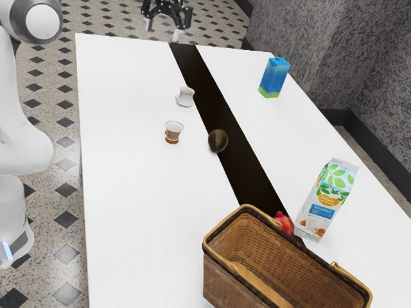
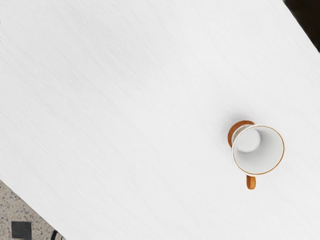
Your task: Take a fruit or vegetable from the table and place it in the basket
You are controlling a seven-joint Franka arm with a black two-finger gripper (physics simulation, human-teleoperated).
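Note:
Black gripper (image 1: 162, 31) is at the top of the exterior view, high up and well apart from the fruit, its two pale fingertips spread with nothing between them. A dark, rounded avocado-like fruit (image 1: 218, 140) lies on the table's dark strip. Farther down the strip, a red pomegranate-like fruit (image 1: 283, 222) sits between the basket and a carton, partly hidden by the basket's rim. The brown wicker basket (image 1: 221, 282) stands at the lower edge of the exterior view; its visible interior holds nothing.
A brown-and-white cup (image 1: 173, 132) stands near the avocado, and shows in the wrist view as an orange-handled cup (image 2: 258, 150) on the white table (image 2: 125, 110). Also there are a small white jug (image 1: 185, 97), a blue carton (image 1: 274, 77) and a white-green carton (image 1: 327, 200).

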